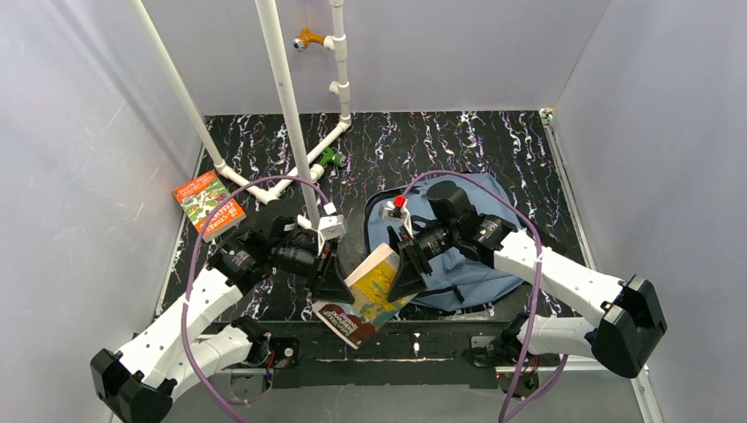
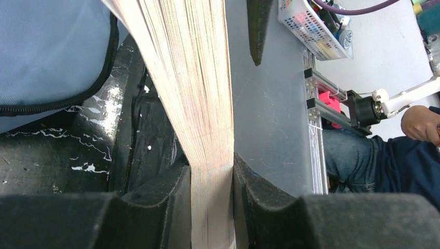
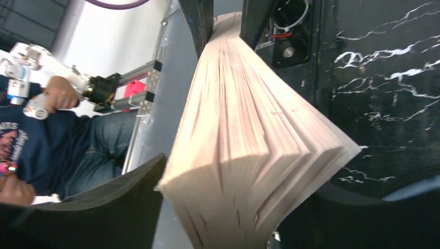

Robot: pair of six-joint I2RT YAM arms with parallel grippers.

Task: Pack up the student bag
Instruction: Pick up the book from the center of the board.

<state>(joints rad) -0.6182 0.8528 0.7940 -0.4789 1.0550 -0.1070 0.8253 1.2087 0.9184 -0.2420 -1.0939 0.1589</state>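
Observation:
A thick book (image 1: 374, 286) with a yellow cover hangs tilted over the table's near edge, between the two arms. My left gripper (image 1: 339, 286) is shut on its lower left part; in the left wrist view the pads (image 2: 176, 207) squeeze the page block (image 2: 192, 78). My right gripper (image 1: 407, 269) stands open around the opposite end. Its fingers (image 3: 104, 207) flank the fanned pages (image 3: 249, 145), with a gap on the left side. The dusty-blue student bag (image 1: 480, 264) lies flat under the right arm, and its zipped edge (image 2: 46, 46) shows in the left wrist view.
A second book (image 1: 208, 204) with an orange and green cover lies at the left edge of the black marbled table. A white pipe frame (image 1: 286, 97) rises at the back left with a green clip (image 1: 331, 159) at its foot. A small red-capped item (image 1: 398, 202) sits on the right arm's wrist camera.

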